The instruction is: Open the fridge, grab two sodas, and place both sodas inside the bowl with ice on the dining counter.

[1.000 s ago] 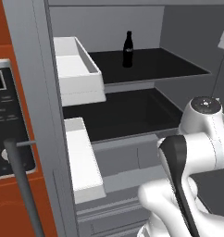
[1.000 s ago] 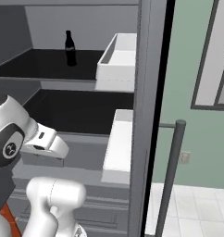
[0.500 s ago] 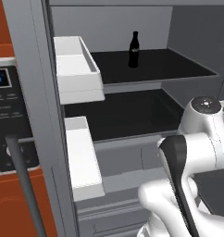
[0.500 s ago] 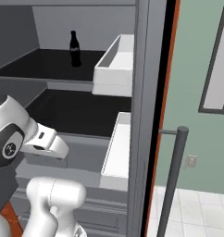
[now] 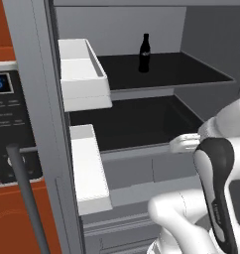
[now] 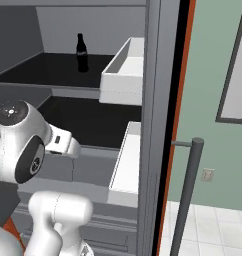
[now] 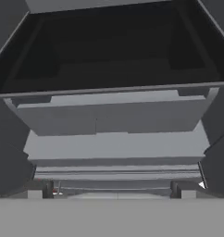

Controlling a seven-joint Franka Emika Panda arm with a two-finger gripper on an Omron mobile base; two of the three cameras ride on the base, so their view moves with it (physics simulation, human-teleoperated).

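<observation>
The hand (image 7: 112,192) is wide open and holds nothing. It points at the fridge (image 5: 142,168) drawers and lower black shelf (image 7: 109,60) ahead. One soda bottle (image 5: 145,53) stands higher up, about midway back on the top shelf.

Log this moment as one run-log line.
fridge: doors open | soda: one upright on upper shelf | gripper: open, empty, facing lower shelf | stage: reaching, nothing grabbed
</observation>
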